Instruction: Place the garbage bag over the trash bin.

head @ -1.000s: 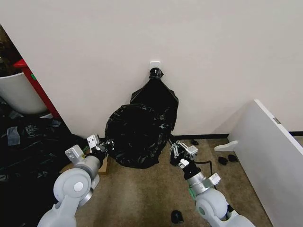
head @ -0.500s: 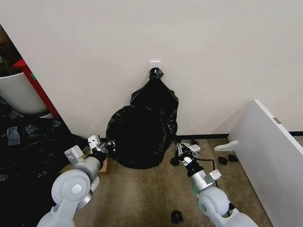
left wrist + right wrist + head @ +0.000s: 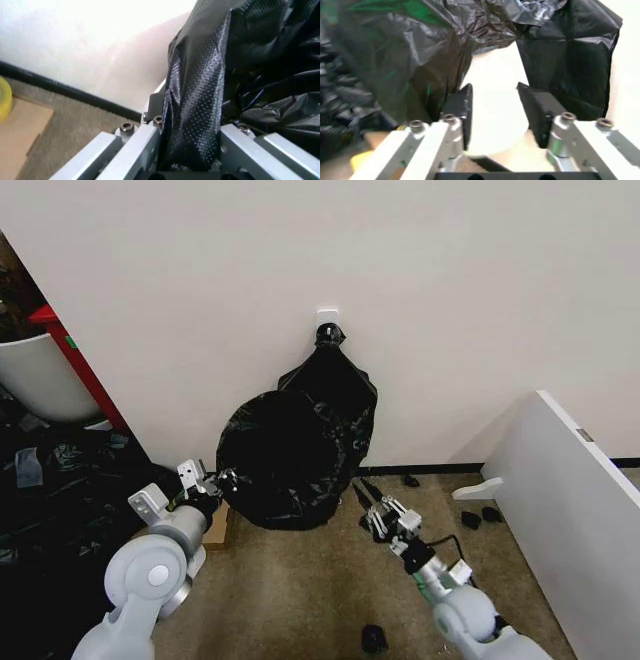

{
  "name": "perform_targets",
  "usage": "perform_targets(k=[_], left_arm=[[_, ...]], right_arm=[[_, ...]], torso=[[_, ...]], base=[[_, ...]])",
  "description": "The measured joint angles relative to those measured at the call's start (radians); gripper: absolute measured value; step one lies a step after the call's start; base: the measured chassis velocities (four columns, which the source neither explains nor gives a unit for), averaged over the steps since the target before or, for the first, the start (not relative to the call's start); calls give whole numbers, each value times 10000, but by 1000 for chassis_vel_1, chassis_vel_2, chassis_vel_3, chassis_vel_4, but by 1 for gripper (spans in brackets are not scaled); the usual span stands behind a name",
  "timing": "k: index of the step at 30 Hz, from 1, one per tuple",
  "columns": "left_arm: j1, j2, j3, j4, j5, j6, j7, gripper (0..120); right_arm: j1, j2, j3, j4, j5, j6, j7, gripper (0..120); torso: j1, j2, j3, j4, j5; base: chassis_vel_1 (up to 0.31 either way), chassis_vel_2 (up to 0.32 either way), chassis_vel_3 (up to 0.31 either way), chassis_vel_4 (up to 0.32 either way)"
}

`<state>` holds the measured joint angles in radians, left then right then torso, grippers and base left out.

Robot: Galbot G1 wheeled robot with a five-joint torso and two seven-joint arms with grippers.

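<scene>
Black sheeting lies heaped on the floor (image 3: 60, 480) at the far left, below a big white rounded tub (image 3: 35, 380) and a red post (image 3: 75, 360). Next comes the left gripper (image 3: 222, 483), low by the wall, its jaws clamped on a fold of the thin glossy black plastic garbage bag (image 3: 290, 460) (image 3: 200, 112) (image 3: 395, 56). A flat brown cardboard piece (image 3: 217, 528) lies beside it on the carpet. A separate black bag hangs against the cream wall (image 3: 450, 300) from a small white hook (image 3: 327, 314), its bulge touching the skirting; the bin is probably hidden under the held bag. Bare carpet (image 3: 300, 590) stays open in front. The right gripper (image 3: 376, 507) (image 3: 492, 108) hovers just right of the bag, jaws apart and holding nothing. A tilted white board (image 3: 570, 500) closes the right side; its small label cannot be read
</scene>
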<state>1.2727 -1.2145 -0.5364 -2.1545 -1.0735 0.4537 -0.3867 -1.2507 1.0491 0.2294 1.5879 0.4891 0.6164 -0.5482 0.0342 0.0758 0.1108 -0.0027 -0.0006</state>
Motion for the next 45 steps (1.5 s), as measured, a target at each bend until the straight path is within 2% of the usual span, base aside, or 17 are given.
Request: perform_targets(k=[3, 5, 6, 8, 10, 11, 13, 15, 16, 17, 18, 21, 22, 25, 29, 41, 45], left_arm=[[-28, 264, 131, 547, 543, -822, 792, 0], [-9, 438, 268, 918, 876, -1466, 1486, 0], [-9, 438, 268, 918, 876, -1466, 1486, 0], [47, 601, 384, 1266, 1341, -2082, 2214, 0], [128, 879, 625, 1834, 2325, -3135, 3335, 0], [128, 879, 625, 1834, 2325, -3135, 3335, 0], [102, 1103, 920, 2624, 3578, -4415, 4425, 0], [-111, 1205, 1028, 3858, 4799, -5964, 6108, 0], [-249, 1221, 1029, 4458, 5210, -6610, 6982, 0], [-249, 1221, 1029, 4458, 5210, -6610, 6982, 0], [-356, 1230, 1025, 4878, 5442, -7058, 7610, 0], [-681, 1258, 886, 5961, 5668, -8303, 9719, 0], [-681, 1258, 886, 5961, 5668, -8303, 9719, 0], [-873, 1233, 734, 6427, 5668, -8918, 11246, 0], [-1001, 1212, 575, 6622, 5622, -9184, 12340, 0], [-984, 1180, 414, 6437, 5305, -9008, 13232, 0], [-888, 1127, 385, 6236, 5283, -8896, 13362, 0]], right_arm=[[0, -35, 825, 100, 1061, -3, -1080, 50], [-120, -36, 1020, 687, 1552, -70, -840, 61], [-120, -36, 1020, 687, 1552, -70, -840, 61], [-224, -36, 1057, 1321, 1754, -223, -91, 67], [-355, -113, 873, 2473, 1927, -759, 1710, 77], [-355, -113, 873, 2473, 1927, -759, 1710, 77], [-394, -218, 654, 3522, 2414, -1617, 3441, 87], [-352, -354, 529, 4032, 3039, -2257, 4125, 95], [-304, -418, 492, 4076, 3194, -2401, 4116, 98], [-304, -418, 492, 4076, 3194, -2401, 4116, 98], [-259, -472, 463, 4003, 3208, -2401, 3894, 99], [-113, -609, 309, 3076, 2614, -2011, 2305, 100], [-113, -609, 309, 3076, 2614, -2011, 2305, 100], [92, -482, 199, 1998, 1726, -1643, 1398, 100], [337, -256, 130, 1092, 890, -1231, 775, 100], [517, 190, 96, -43, -1063, -385, 699, 100], [627, 246, 215, -286, -2039, -316, 1608, 100]], torso=[[0, 0, 0, 2, -3], [0, 0, 0, 1, -1], [0, 0, 0, 1, -1], [0, 0, 0, 2, -1], [0, 0, 0, 3, -2], [0, 0, 0, 3, -2], [0, 0, -1, 4, -1], [0, 0, 0, 1, -6], [0, 0, 0, 1, -7], [0, 0, 0, 1, -7], [1, 0, 0, 2, -7], [0, 0, 0, 2, 2], [0, 0, 0, 2, 2], [0, 0, 0, 1, 0], [0, 0, 0, 1, 2], [0, 0, 0, 2, 1], [0, 0, 0, 2, 0]], base=[[0, 0, 0, 0], [0, 0, 0, 0], [0, 0, 0, 0], [0, 0, 0, 0], [0, 0, 0, 0], [0, 0, 0, 0], [0, 0, 0, 0], [0, 0, 0, 0], [0, 0, 0, 0], [0, 0, 0, 0], [0, 0, 0, 0], [0, 0, 0, 0], [0, 0, 0, 0], [0, 0, 0, 0], [0, 0, 0, 0], [0, 0, 0, 0], [0, 0, 0, 0]])
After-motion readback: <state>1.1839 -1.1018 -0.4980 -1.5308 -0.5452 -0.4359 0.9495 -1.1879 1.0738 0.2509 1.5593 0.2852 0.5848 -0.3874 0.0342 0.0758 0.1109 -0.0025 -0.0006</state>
